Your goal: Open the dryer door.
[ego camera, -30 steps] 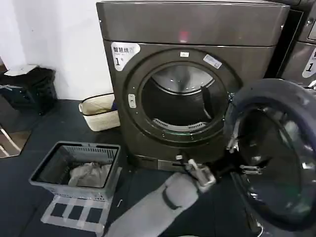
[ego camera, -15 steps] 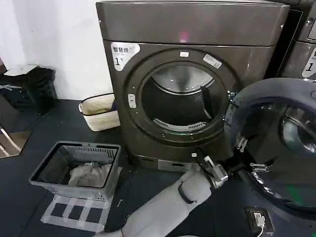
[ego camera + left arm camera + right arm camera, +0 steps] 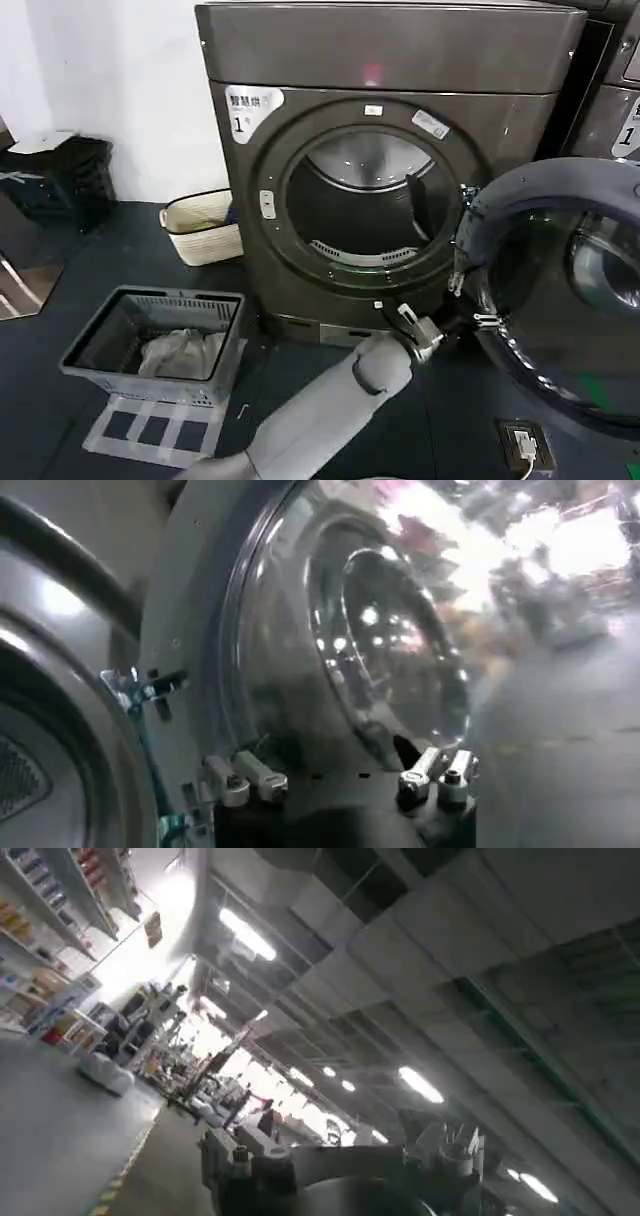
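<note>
Left claw point(image 3: 424, 330) outstretched, fingers apart

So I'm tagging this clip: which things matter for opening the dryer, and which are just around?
Job:
the dryer door, swung open
drum opening
left end effector, open, by the door's lower edge

Lying about:
grey laundry basket with cloth
cream basket
second machine

Laundry room: two front-loading machines point(image 3: 380, 170), a laundry basket point(image 3: 155, 345).

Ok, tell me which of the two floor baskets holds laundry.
The grey plastic basket, nearest the camera on the left, with pale cloth bunched inside. The cream basket sits farther back against the wall beside the dryer; its contents are barely visible.
</note>
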